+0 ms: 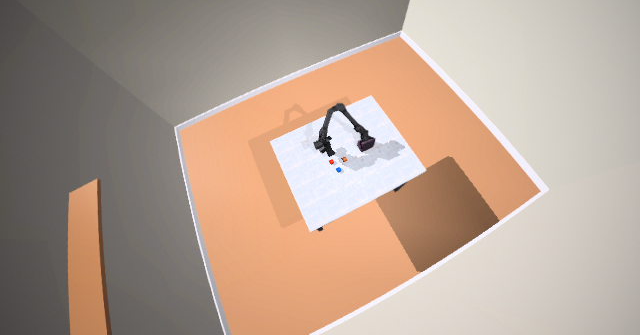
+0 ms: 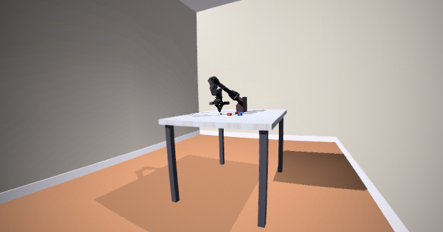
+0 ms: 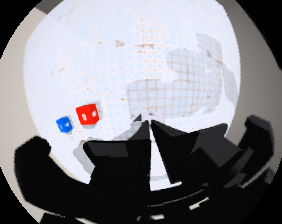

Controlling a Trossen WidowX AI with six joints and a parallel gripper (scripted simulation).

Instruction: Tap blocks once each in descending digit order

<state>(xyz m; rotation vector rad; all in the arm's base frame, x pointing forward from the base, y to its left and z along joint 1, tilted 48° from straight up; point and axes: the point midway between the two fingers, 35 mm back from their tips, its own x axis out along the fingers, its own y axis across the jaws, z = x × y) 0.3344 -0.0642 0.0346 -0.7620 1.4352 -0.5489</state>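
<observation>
A red block (image 1: 331, 162) (image 2: 229, 114) (image 3: 84, 116) and a blue block (image 1: 338, 170) (image 2: 239, 114) (image 3: 65, 124) sit apart on the white table. An orange block (image 1: 344, 159) (image 2: 237, 113) sits nearer the arm's base and is out of the wrist view. A small white block (image 2: 219, 114) stands right below the fingertips; it hardly stands out from the table in the wrist view. Pale marks show on the red and blue blocks, but I cannot read the digits. My gripper (image 1: 331, 154) (image 2: 219, 111) (image 3: 149, 122) is shut and points down, its tips just over the white block. Contact cannot be told.
The arm's dark base (image 1: 366, 144) (image 2: 241, 106) stands on the table (image 1: 320, 205) (image 2: 214, 124). The arm arches from the base over to the gripper. Shadows of the arm lie across the table beside the blocks.
</observation>
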